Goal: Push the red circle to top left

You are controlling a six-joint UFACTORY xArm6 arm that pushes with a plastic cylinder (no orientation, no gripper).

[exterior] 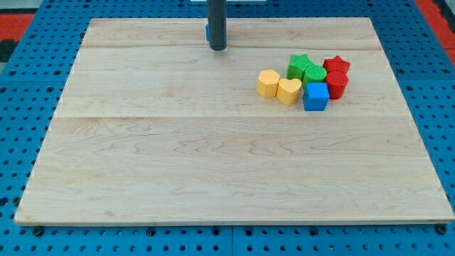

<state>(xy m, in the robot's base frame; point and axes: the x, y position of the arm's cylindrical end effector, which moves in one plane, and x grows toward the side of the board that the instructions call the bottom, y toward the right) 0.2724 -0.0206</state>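
Observation:
The red circle (337,83) lies right of the board's middle, at the right end of a tight cluster of blocks. A red star (337,66) touches it from above and a blue cube (316,96) sits at its lower left. My tip (217,48) rests near the board's top edge, left of the cluster and well apart from it. A blue block (207,30) is mostly hidden behind the rod.
The cluster also holds a green star (299,63), a green block (313,72), a yellow hexagon (268,83) and a yellow heart (288,90). The wooden board (178,163) lies on a blue pegboard (14,107).

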